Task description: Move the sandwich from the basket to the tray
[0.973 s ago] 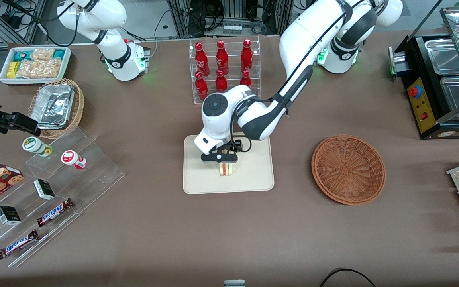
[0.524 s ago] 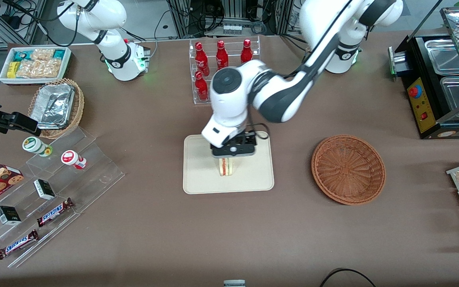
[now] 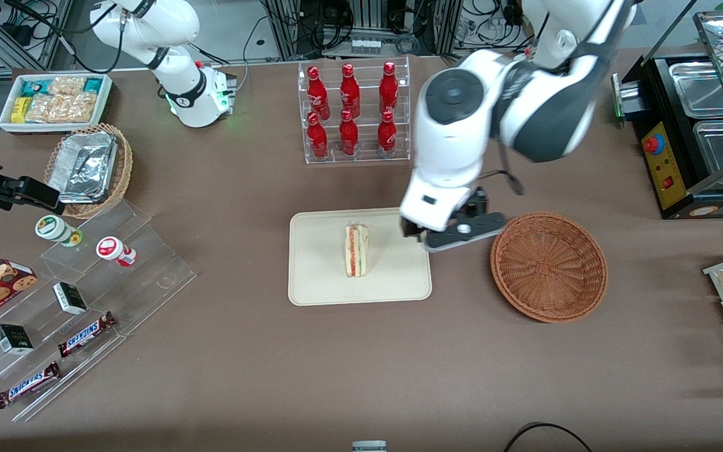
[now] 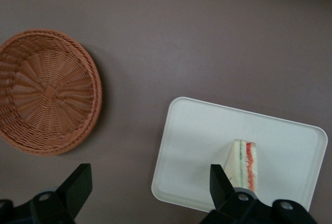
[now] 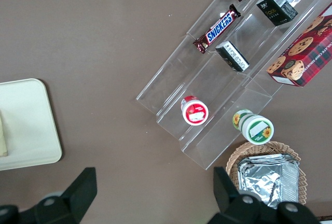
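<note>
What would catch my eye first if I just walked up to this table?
Probably the big white arm with its gripper open and empty, hanging above the gap between the cream tray and the woven basket. Next, the sandwich standing alone on the tray, its red and green filling showing, while the basket holds nothing. The rack of red bottles, farther from the front camera than the tray, also stands out.

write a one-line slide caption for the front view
Sandwich stands on the tray, the basket is empty, and the open gripper hangs between tray and basket.
</note>
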`<state>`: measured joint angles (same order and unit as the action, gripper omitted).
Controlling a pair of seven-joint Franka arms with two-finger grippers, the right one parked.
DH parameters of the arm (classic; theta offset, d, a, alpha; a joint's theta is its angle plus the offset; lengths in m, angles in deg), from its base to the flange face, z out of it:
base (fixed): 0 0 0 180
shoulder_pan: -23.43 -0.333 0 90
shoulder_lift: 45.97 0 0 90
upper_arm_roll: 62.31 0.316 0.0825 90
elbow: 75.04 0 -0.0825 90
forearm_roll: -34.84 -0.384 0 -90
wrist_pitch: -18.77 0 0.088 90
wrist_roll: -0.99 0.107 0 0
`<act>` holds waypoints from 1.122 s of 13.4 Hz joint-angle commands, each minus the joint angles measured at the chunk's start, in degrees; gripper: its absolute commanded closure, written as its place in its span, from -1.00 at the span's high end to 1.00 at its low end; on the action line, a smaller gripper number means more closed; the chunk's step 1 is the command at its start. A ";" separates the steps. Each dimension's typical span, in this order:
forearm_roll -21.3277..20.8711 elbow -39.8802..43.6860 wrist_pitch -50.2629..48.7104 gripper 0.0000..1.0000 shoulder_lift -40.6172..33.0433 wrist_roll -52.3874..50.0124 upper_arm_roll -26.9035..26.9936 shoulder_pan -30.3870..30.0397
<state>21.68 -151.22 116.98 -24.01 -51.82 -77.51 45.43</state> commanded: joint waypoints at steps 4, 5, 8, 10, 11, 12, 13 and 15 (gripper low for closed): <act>6.73 -4.33 -8.37 1.00 -11.58 14.37 -0.18 -9.50; 6.91 -4.33 -10.13 1.00 -12.90 16.84 -0.27 -11.34; 8.66 -4.42 -15.06 1.00 -16.24 25.36 -0.18 -16.09; 9.37 -4.86 -17.34 1.00 -18.27 32.91 -0.18 -19.52; 9.46 -5.29 -18.40 1.00 -19.49 36.25 -0.18 -20.93; 9.72 -5.65 -19.45 1.00 -20.46 38.90 -0.09 -21.90; 9.99 -6.26 -20.16 1.00 -21.60 41.10 0.34 -22.61; 10.08 -8.45 -20.17 1.00 -23.98 45.76 4.90 -22.09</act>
<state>30.45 -155.56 96.83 -43.91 -10.69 -75.48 23.63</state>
